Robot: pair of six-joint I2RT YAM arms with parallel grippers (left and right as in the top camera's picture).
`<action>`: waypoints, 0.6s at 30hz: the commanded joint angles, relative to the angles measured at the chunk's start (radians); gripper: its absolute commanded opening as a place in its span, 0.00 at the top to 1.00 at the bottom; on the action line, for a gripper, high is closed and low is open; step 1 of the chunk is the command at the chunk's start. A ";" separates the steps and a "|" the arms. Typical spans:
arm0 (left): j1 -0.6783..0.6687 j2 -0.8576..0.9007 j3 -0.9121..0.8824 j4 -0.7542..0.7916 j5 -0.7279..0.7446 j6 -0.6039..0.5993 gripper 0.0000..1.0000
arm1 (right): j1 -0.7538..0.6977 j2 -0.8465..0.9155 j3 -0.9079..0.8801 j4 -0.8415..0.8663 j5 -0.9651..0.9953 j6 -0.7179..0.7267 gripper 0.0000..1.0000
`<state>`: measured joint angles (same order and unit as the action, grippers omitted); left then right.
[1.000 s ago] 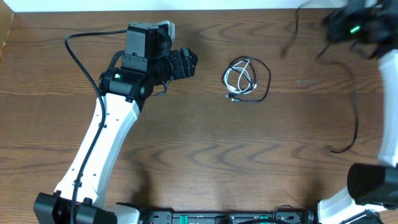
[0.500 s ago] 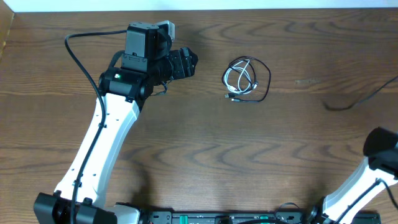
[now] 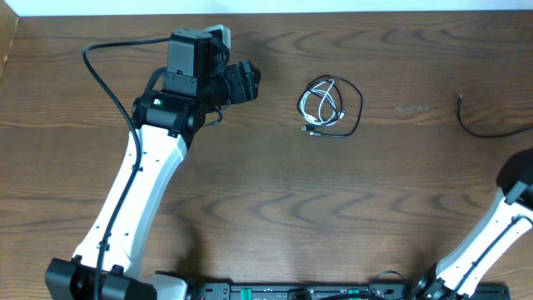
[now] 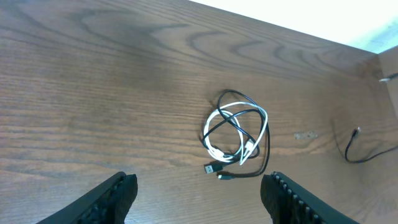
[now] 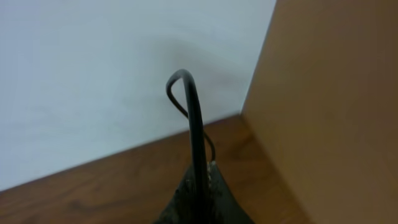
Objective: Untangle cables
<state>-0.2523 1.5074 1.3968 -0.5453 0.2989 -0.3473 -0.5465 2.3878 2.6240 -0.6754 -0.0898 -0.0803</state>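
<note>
1. In the left wrist view, the left gripper (image 4: 199, 183) is the closest thing. Its two black fingers (image 4: 115, 194) are spread wide apart and hold nothing.
2. Just past the gap between those fingers, the cables (image 4: 236, 137) lie flat on the brown wooden table (image 4: 93, 93). They are a thin black cable (image 4: 268, 158) and a thin white cable (image 4: 211, 149), looped together in one small knot.
3. The knot is almost round. It is a little longer going away from the camera than across. Its two small plugs (image 4: 211, 168) stick out at the near left side, and their tips point left.
4. From above, the cables (image 3: 331, 106) sit on the far half of the table, near the middle. They are well apart from the left gripper (image 3: 241, 83), on its right. Its open end faces them.
5. Farther right, a loose black cable (image 3: 483, 129) lies well apart from the knot and runs off the right edge. Only the left wrist view shows the tiny plug on its end (image 4: 356, 132).
6. Only the right wrist view shows the right gripper (image 5: 199, 196). It is pinched tight on a black cord (image 5: 196, 137) that stands up and bends over like a hook. The overhead view shows just part of the right arm (image 3: 512, 208). I cannot tell if the cord is the loose black cable.
7. Farthest back are a white wall (image 5: 93, 74) and a brown board (image 5: 329, 93).
</note>
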 commanded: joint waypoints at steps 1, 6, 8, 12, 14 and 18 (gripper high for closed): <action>-0.002 0.005 0.011 0.002 -0.028 -0.001 0.31 | 0.004 0.103 0.011 0.023 0.098 0.111 0.99; -0.002 0.019 0.011 0.001 -0.028 -0.001 0.31 | 0.004 0.157 0.011 0.012 0.109 0.140 0.01; -0.002 0.026 0.011 0.001 -0.028 -0.001 0.31 | 0.004 0.156 0.011 -0.017 0.106 0.140 0.01; -0.002 0.042 0.011 0.001 -0.027 -0.001 0.31 | 0.005 0.127 0.011 -0.125 0.090 0.139 0.01; -0.002 0.049 0.011 0.000 -0.026 -0.001 0.31 | 0.006 0.105 0.011 -0.190 0.076 0.140 0.01; -0.002 0.057 0.011 0.001 -0.023 -0.001 0.31 | 0.015 0.068 0.011 -0.342 -0.006 0.139 0.01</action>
<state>-0.2523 1.5532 1.3968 -0.5449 0.2821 -0.3470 -0.5442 2.5435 2.6209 -0.9730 -0.0299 0.0452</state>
